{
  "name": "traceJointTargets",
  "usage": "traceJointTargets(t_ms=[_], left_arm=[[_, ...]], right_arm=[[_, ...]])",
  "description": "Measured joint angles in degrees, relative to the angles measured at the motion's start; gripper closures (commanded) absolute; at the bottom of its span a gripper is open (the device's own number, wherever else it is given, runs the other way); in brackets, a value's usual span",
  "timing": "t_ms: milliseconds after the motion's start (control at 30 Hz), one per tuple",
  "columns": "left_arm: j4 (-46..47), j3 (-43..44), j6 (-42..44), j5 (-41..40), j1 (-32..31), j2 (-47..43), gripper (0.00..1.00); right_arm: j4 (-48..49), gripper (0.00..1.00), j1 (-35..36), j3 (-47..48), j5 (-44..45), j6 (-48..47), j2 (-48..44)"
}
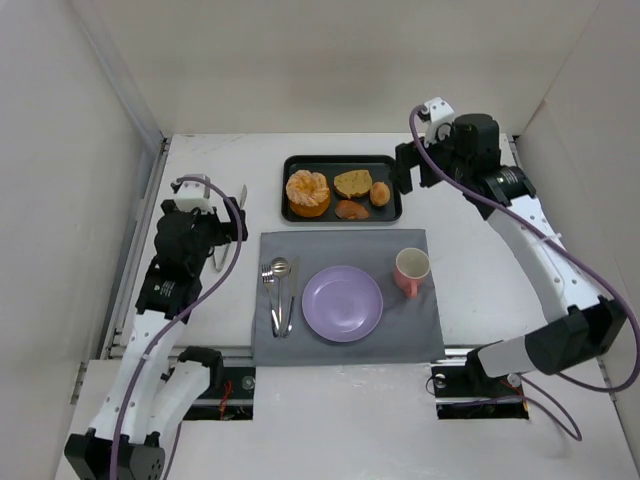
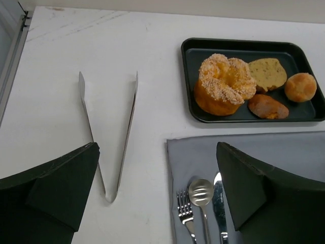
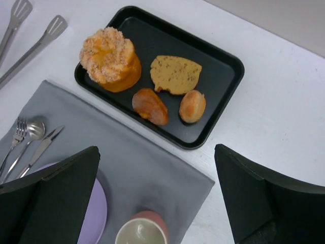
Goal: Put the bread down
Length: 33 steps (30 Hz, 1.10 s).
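Four baked pieces sit in the black tray (image 3: 218, 76) at the far side of the bench, and the bread (image 3: 192, 106), a small glossy round bun, is the one nearest the tray's right-hand end. It sits just beside the brown slice (image 3: 175, 74), though I cannot tell whether the two touch. A narrow gap separates it from the oblong brown piece (image 3: 150, 105) on its other side.

The right jaws hover above and to the right of the tray, spread wide and holding nothing. This looks like the approach to the pick. The left jaws are also released and empty, over the tongs (image 2: 129, 117), well away from the work.

To do the pick well, centre the right jaws over the bun before lowering. Turn them so one finger drops into the gap by the oblong piece and the other lands on bare tray floor, not on the slice or the rim. Close gently, since a smooth round bun will likely squirt out under a hard pinch, then lift straight up clear of the tray wall. The purple plate (image 1: 342, 303) on the grey mat (image 1: 330, 248) seems the likely target. Carry the bun past the pink cup (image 1: 411, 270) with some margin.
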Motion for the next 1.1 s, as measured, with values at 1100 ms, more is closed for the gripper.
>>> traceJointTargets(t_ms=[1100], left_arm=[[-1.1, 3.4, 2.0, -5.9, 8.7, 40.6, 0.0]], right_arm=[[6.1, 0.0, 0.0, -11.9, -7.0, -5.2, -13.1]])
